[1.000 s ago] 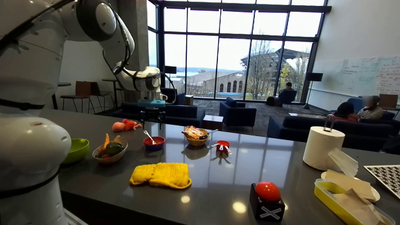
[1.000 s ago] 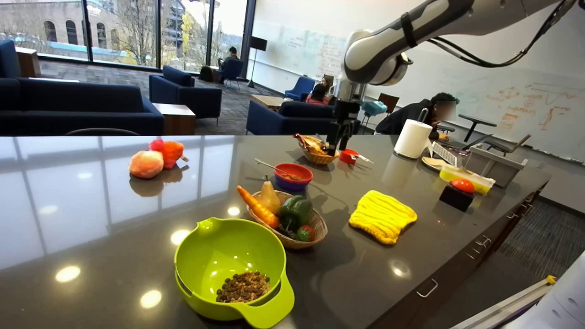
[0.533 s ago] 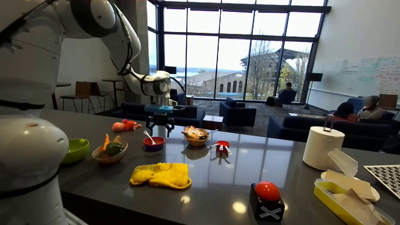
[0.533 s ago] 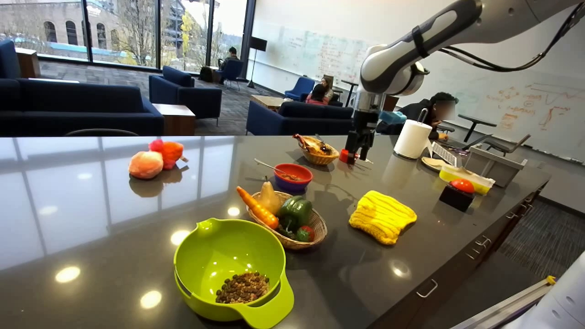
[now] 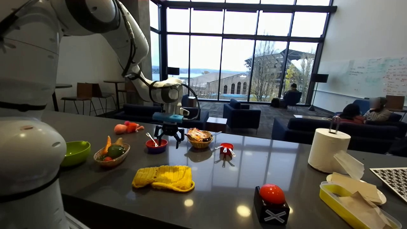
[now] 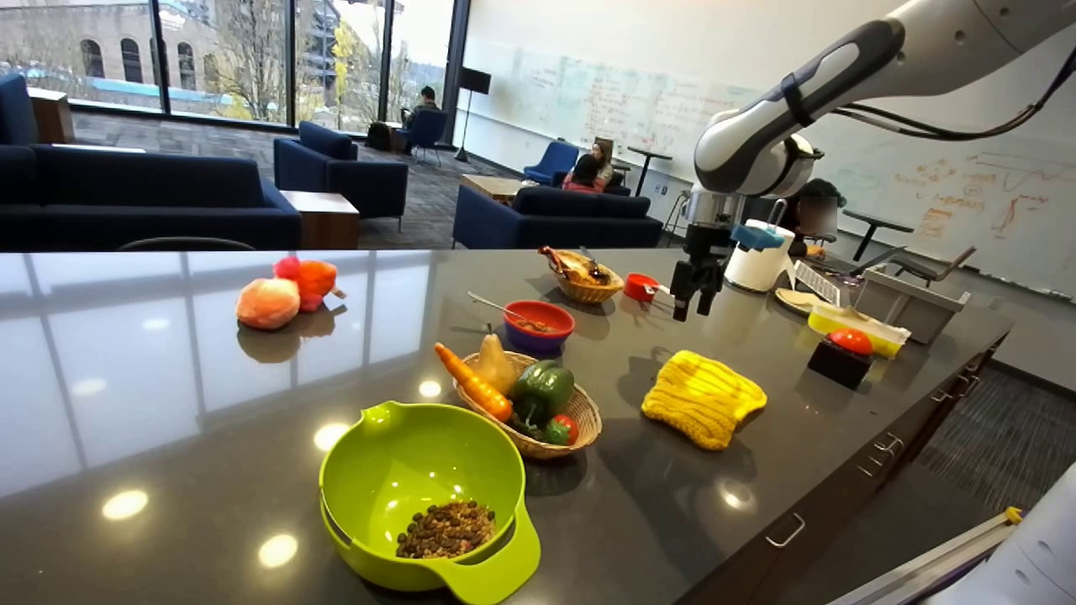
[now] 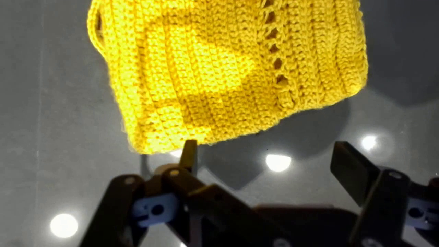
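My gripper (image 7: 265,148) is open and empty, its black fingers (image 7: 350,169) wide apart. It also shows in both exterior views (image 5: 168,145) (image 6: 692,313), in the air above the counter. A folded yellow knitted cloth (image 7: 219,68) lies flat ahead of the fingers in the wrist view and also shows in both exterior views (image 5: 165,178) (image 6: 704,399). The gripper does not touch it; its shadow falls on the cloth. A red and purple bowl (image 6: 540,328) with a spoon is beside the gripper in an exterior view. A red measuring cup set (image 5: 226,149) and a filled wicker basket (image 5: 201,144) are near.
A basket of toy vegetables (image 6: 588,433) and a green bowl (image 6: 420,428) stand nearby. A plush toy (image 6: 269,302) sits at the far edge. A red button on a black box (image 5: 272,213), a paper towel roll (image 5: 329,151) and a yellow container (image 5: 337,203) stand farther along the counter.
The arm has moved down and toward the yellow cloth, to the right in both exterior views. The gripper stays open. The objects on the counter have not moved.
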### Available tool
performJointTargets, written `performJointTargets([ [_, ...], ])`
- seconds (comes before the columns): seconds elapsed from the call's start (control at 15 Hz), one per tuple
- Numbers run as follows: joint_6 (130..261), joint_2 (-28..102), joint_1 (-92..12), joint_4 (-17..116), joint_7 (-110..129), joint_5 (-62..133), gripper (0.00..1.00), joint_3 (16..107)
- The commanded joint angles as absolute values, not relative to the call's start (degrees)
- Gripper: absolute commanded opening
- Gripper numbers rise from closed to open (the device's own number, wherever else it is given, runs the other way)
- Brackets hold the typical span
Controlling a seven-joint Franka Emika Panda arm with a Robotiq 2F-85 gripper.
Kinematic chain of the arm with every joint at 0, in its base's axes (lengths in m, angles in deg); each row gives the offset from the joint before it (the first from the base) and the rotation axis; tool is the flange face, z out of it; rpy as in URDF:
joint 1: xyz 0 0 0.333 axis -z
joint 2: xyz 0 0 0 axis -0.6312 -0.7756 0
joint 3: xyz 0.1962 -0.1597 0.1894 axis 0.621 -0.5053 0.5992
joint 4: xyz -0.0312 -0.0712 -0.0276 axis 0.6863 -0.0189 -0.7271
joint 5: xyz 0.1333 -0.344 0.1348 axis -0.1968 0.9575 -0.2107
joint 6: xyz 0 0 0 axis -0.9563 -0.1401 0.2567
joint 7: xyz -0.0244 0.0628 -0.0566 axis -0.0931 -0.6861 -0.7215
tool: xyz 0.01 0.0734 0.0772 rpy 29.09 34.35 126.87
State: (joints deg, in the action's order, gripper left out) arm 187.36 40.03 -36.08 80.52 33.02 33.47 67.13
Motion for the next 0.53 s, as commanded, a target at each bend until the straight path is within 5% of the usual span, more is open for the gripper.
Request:
performJointTargets([
  [0.0, 193.38, 45.11, -35.09, 88.02, 35.57, 30.6, 1.0, 66.92],
  [0.47, 204.63, 46.67, -35.3, 97.17, 38.18, 31.34, 1.0, 66.71],
])
